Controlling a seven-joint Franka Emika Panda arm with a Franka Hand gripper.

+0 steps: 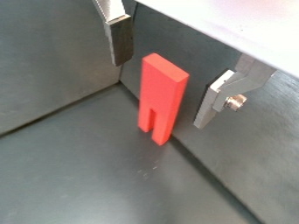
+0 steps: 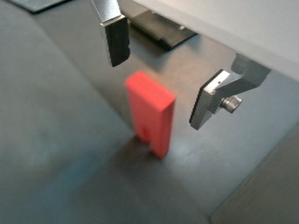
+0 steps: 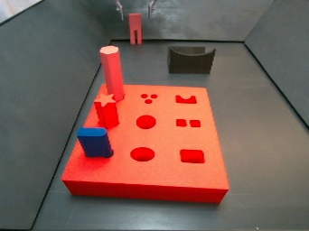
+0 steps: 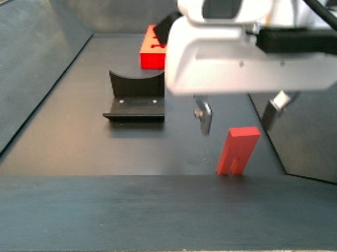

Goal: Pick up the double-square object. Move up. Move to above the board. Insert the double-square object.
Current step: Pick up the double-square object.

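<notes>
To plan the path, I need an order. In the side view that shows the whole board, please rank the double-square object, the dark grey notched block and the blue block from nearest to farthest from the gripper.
1. Double-square object, just below the gripper, far end.
2. Dark grey notched block, beyond the board.
3. Blue block, on the board's near part.

A dark grey notched block [image 3: 189, 59] is located beyond the hexagonal pillar [image 3: 111, 72]. A short red star-topped peg [image 3: 107, 110] is seated just before the pillar, and a blue block [image 3: 94, 142] nearer still.
</notes>
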